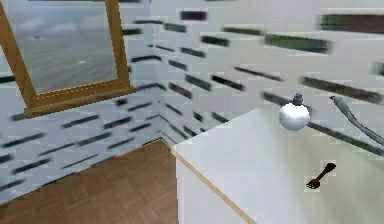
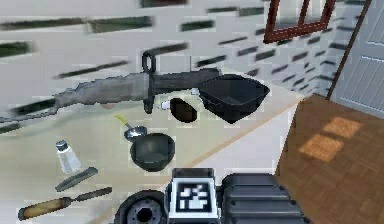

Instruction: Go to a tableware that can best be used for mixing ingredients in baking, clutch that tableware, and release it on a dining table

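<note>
Bowl (image 2: 235,98): black, wide-mouthed and upright, it stands on the pale countertop (image 2: 245,150) near the arm side view's middle, by the counter's front edge. Its interior reads uniformly dark and any contents cannot be made out. In the forward view, a wood-framed window (image 1: 65,50) sits at the left. At the right, the countertop corner carries a round pale thing with a dark cap (image 1: 293,115), a small dark utensil (image 1: 322,177) lying flat nearer the camera, and a grey curved bar (image 1: 355,115) along the wall. In the arm side view, a brown-handled tool (image 2: 60,205) lies flat at the lower left, with a short grey piece (image 2: 75,180) just above it and a small pale shaker (image 2: 67,155) upright behind that. A long uneven grey bar (image 2: 90,97) runs along the back wall. Near the middle sits the bowl, its inside dark and its contents unreadable, and a yellow-handled piece (image 2: 130,126) lies just beside it. Behind them rises a dark upright post (image 2: 150,80). A dark oval thing (image 2: 183,108) lies just left of a black square-cornered pan. The gripper (image 2: 145,210) shows at the bottom edge, left of a white marker square (image 2: 195,195). Its far end cannot be made out, so whether it holds anything cannot be told. Wooden floor (image 2: 330,140), a red-brown window frame (image 2: 295,20) and a pale door (image 2: 365,60) occupy the right.
</note>
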Motion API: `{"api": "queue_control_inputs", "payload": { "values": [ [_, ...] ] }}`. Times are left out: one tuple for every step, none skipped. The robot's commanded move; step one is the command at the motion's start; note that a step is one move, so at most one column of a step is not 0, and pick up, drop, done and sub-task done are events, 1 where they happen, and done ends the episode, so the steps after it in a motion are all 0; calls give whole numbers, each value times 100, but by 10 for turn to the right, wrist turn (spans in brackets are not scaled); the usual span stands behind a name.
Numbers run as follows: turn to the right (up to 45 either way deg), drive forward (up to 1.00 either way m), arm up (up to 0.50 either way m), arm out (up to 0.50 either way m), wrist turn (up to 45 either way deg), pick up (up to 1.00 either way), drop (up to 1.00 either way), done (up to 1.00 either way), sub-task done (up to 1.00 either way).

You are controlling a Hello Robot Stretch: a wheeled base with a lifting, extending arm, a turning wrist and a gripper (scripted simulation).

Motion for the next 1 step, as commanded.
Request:
{"api": "queue_control_inputs", "payload": {
  "values": [
    [0,0,0,14,0,0,0,0,0]
  ]
}}
